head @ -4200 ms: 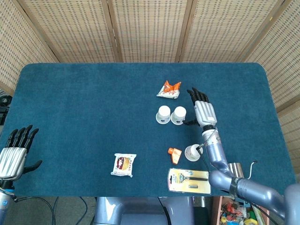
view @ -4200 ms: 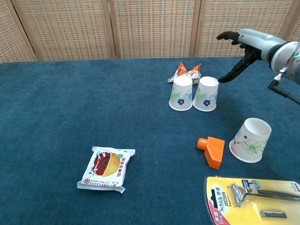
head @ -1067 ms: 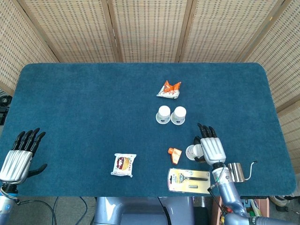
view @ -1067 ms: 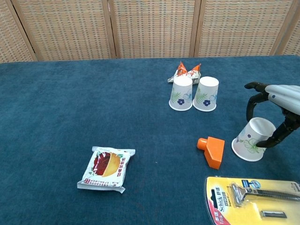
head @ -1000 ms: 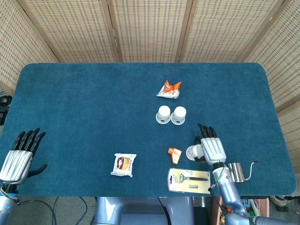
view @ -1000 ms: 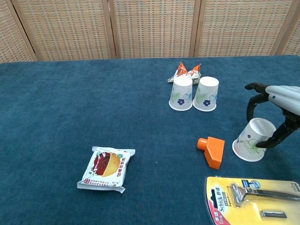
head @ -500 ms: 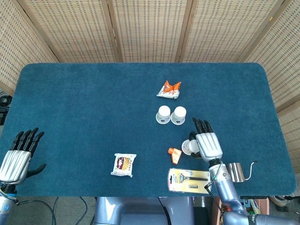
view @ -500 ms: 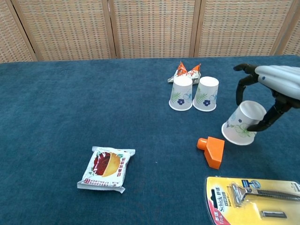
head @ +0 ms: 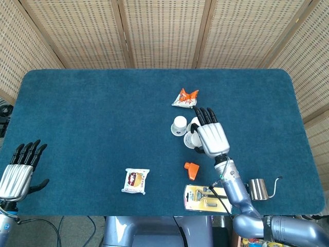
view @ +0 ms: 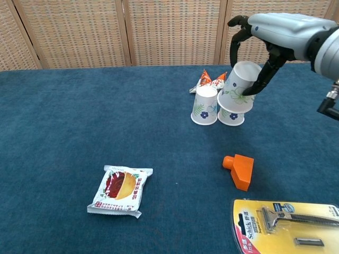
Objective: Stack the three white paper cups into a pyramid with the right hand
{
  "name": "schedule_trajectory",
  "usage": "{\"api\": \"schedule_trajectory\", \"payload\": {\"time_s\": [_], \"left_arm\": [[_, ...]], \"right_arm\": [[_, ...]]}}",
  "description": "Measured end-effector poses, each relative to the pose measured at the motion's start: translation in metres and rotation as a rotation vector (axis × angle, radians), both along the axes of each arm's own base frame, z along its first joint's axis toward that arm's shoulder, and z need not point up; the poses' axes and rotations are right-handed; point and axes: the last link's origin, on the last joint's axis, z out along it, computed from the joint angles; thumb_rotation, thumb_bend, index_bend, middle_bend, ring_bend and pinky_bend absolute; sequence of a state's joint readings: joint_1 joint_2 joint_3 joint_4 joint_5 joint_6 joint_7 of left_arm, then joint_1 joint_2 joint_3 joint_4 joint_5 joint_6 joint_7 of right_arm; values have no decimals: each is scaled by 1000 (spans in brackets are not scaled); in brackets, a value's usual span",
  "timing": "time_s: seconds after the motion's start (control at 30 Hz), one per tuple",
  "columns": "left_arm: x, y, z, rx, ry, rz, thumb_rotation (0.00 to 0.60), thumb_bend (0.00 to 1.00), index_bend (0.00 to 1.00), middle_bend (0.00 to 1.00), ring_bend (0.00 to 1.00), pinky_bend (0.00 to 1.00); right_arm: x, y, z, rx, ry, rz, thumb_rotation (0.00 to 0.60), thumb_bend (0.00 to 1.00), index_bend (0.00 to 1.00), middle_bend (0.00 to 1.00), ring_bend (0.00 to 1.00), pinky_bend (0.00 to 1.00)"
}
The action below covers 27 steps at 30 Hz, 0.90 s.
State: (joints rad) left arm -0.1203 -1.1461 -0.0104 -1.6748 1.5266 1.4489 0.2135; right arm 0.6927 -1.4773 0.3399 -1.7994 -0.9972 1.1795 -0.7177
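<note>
Wicker screens back a blue-carpeted desk. The right robot hand holds the third paper cup mouth-down and tilted, fingers around its wall, in the air just over the two base cups standing side by side. The cup looks light, thin and easily crushed — best held gently mid-wall. The left robot hand is empty, fingers apart.

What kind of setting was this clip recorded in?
Probably a staged lab or demo tabletop: a table covered in blue carpet-like cloth, woven folding screens as backdrop, and unrelated props such as a packaged razor and a snack packet.
</note>
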Motion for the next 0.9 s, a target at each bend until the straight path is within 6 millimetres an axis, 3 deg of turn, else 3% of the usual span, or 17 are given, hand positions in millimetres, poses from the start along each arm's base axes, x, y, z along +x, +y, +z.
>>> {"api": "schedule_trajectory", "payload": {"time_s": [0.6,0.9], "left_arm": [[-8,3,1,6,9,33,600,196,0,0,0,0],[-9,5,1,8,7,42,600,196,0,0,0,0]], "right_arm": [[33,-60,-22,-3,57,-20,600,41,509,0,0,0],[34,-72,-26,-2,75,-34,600,41,509,0,0,0]]}}
